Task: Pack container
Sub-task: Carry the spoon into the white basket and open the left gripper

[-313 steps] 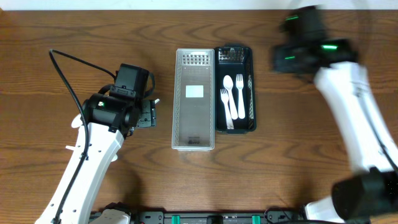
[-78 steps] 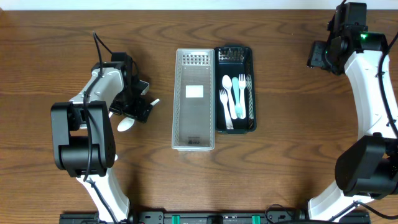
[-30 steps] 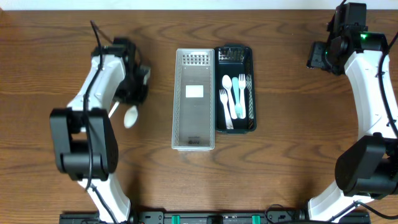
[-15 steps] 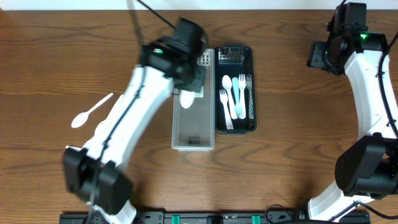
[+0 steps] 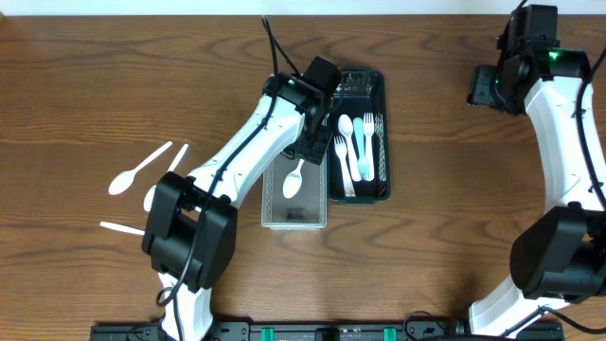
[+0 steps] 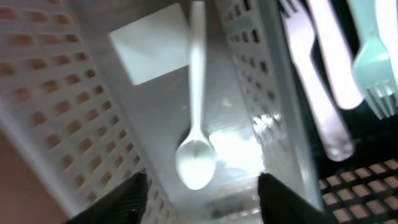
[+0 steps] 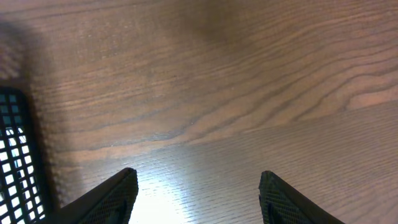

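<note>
Left gripper [image 6: 202,180] is released: its fingers [image 6: 134,199] stand apart with nothing between them. It hangs over the white container [image 5: 280,213], above the long edge that meets the dark tray [image 5: 383,142]. Half a second earlier this gripper carried the white spoon [image 5: 294,178] above the container's far end. The spoon now lies free on the container floor, roughly lengthwise, with its bowl toward the near end. In the wrist view its handle runs past the edge of the white label [image 6: 152,43].

The dark tray touches the container's right long side and has not shifted. It holds white cutlery [image 5: 352,152] laid lengthwise and one pale blue-green fork [image 6: 373,74].

Well apart to the left of the container, a loose spoon [image 5: 137,170] lies on the table [image 5: 426,265] in the same place as before. A second white handle [image 5: 178,156] lies just beside it and a third white handle [image 5: 121,228] lies nearer the front. Both are partly hidden by the left arm [image 5: 246,152], and both showed in part in the earlier frame.

Right gripper [image 7: 198,177], far right of the container beyond the tray, is unchanged. Its fingers are spread and empty over bare wood.
</note>
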You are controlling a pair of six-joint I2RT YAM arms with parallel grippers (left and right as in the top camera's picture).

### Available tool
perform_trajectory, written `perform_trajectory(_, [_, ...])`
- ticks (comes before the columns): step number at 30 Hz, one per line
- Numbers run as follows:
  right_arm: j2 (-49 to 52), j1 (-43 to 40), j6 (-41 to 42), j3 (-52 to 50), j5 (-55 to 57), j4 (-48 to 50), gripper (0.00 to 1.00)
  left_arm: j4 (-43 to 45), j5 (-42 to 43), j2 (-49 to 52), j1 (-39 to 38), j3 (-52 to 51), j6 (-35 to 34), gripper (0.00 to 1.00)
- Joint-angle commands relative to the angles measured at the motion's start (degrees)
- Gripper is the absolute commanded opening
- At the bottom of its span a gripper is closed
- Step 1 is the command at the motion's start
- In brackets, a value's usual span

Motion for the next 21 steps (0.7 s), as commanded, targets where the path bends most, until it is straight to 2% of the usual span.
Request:
perform_trajectory(1, [0.0,-0.3,-0.9,0.5,0.2,0.0,0.66,-1.7,-8.4,-5.9,0.4,1.9,3.4,0.68])
perform_trajectory(5, [0.0,-0.3,-0.9,0.5,0.2,0.0,0.66,-5.1,-12.9,-14.1,4.0,2.4,7.3,0.82])
perform_trajectory(10, [0.0,-0.4,-0.9,0.5,0.2,0.0,0.66,-9.6,-12.3,-22.1,18.9,2.4,9.0,0.86])
perform_trajectory(15, [0.0,-0.4,-0.9,0.5,0.2,0.0,0.66,-10.0,-5.6,-22.3,35.5,0.2,18.1,0.93])
perform_trajectory(21, [0.0,-0.4,-0.9,0.5,0.2,0.0,0.67,-3.8,-2.8,-18.7,44.1,-7.9,24.5,0.96])
